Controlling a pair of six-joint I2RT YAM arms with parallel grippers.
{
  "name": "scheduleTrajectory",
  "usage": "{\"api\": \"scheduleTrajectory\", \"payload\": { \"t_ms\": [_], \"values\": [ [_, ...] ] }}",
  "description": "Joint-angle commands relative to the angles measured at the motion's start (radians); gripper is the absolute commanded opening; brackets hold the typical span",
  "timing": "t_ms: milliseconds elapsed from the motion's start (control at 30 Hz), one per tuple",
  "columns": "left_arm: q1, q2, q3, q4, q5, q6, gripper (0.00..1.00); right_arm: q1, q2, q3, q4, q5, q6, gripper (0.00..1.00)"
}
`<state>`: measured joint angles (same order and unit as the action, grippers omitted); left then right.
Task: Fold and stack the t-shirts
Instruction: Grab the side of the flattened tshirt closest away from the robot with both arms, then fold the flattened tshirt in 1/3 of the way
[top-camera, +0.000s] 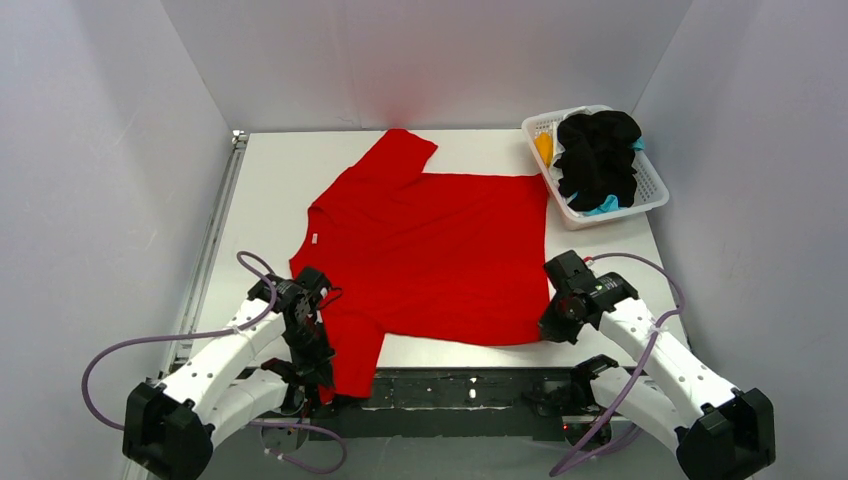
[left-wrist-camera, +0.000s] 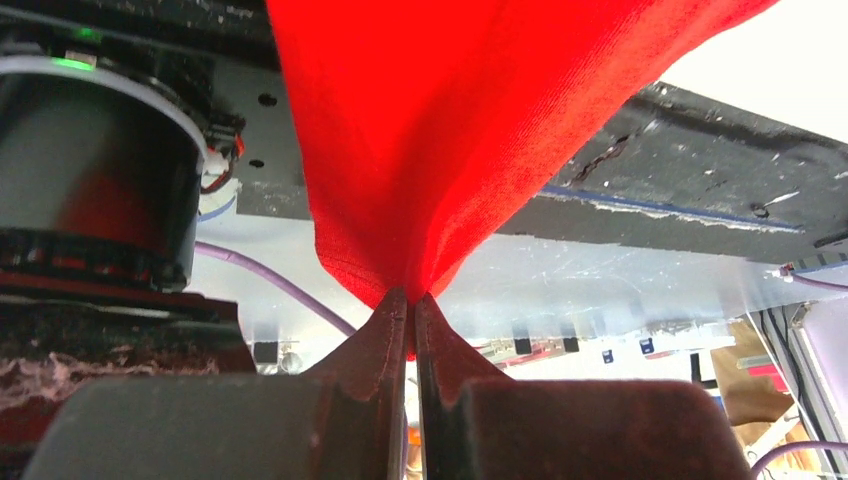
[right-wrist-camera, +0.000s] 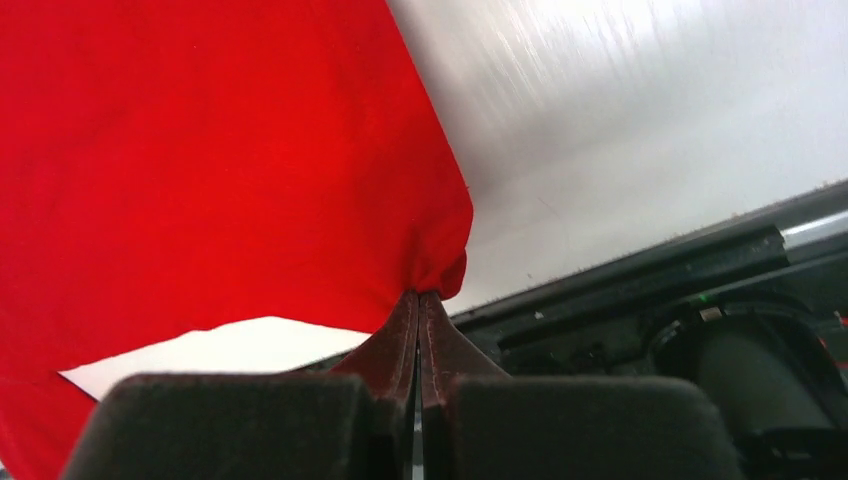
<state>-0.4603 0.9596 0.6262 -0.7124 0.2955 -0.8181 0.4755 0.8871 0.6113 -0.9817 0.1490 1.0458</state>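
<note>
Pinches on both sides at the near edge of the bench (top-camera: 270, 180)! The left gripper (left-wrist-camera: 410, 297) has its jaws pressed together on a bunched point of the red t-shirt (left-wrist-camera: 440, 130), and the cloth fans up and away from the tips. Behind it there is dark frame and cabling. The right gripper (right-wrist-camera: 418, 295) is clamped just the same on a puckered hem corner, with a tiny fold squeezed between its tips.

From above, neither set of tips can be made out, because each wrist covers its own grasp. The left one sits at 7 o'clock of the shirt, where the near sleeve drapes over the bench's front edge, its end partly behind the arm. The right one holds at 5 o'clock, on the near hem corner. Between them the shirt lies spread flat mid-bench, collar toward 9 o'clock and far sleeve pointing to 12.

Far back at 2 o'clock, the white basket (top-camera: 657, 192) stands just beside the far hem corner; whether they touch, I cannot tell. It is piled with a crumpled black t-shirt (top-camera: 598, 155). Only slivers of an orange-yellow one (top-camera: 543, 147) and a teal one (top-camera: 603, 207) peek out, their shapes unreadable.
</note>
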Motion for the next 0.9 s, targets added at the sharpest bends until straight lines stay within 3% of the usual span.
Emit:
{"api": "scheduleTrajectory", "payload": {
  "t_ms": [0, 267, 533, 733, 867],
  "values": [
    [-0.006, -0.041, -0.020, -0.224, 0.057, -0.026, 0.00, 0.028, -0.012, 0.053, -0.147, -0.044, 0.046, 0.01],
    [-0.006, 0.024, 0.003, -0.083, 0.135, -0.002, 0.00, 0.043, 0.018, 0.039, 0.004, -0.047, 0.003, 0.01],
    [0.009, 0.208, 0.181, 0.044, 0.137, 0.051, 0.00, 0.033, 0.134, 0.151, 0.109, 0.015, -0.034, 0.01],
    [0.082, 0.361, 0.295, 0.141, 0.174, 0.052, 0.00, -0.040, 0.216, 0.261, 0.180, 0.037, -0.132, 0.01],
    [0.109, 0.418, 0.390, 0.168, 0.087, 0.055, 0.00, -0.089, 0.259, 0.308, 0.216, 0.029, -0.168, 0.01]
  ]
}}
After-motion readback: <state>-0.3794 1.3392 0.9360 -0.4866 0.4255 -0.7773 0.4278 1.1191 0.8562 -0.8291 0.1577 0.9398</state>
